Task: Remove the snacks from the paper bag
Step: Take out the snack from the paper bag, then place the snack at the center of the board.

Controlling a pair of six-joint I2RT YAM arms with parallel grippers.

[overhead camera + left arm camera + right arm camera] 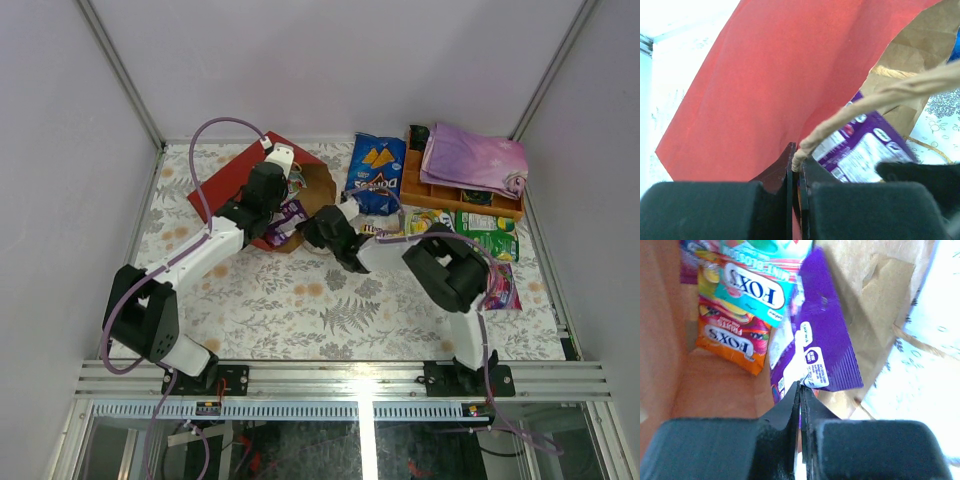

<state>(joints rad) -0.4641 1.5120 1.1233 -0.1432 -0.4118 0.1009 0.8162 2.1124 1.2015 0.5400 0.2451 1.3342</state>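
Table w/ floral cover takes up most of the top view. Paper bag lies flat on its far-left part, red side up. The mouth faces right and shows brown kraft inside.

Orange wooden tray sits far right, w/ a folded purple cloth on top. Blue Doritos bag lies on the table betw. the bag's mouth and the tray, just beside the tray. Green pack lies in front of the tray. Pink pack is nearer the right edge, partly behind the right arm.

Purple pack is halfway out of the bag's mouth, its far part over the brown lining. Deeper inside, per right wrist cam, is a teal Fox's pack. It overlaps an orange-pink Fox's pack against the bag's inner wall.

Left gripper is over the bag near the mouth. Jaws are nearly closed, pinching a string handle. The string handle comes out of the gap and runs up to the right.

Right gripper is at the mouth. Jaws are closed tight on the near edge of the purple pack, by its white label. How much film sits betw. the fingers can't be told.
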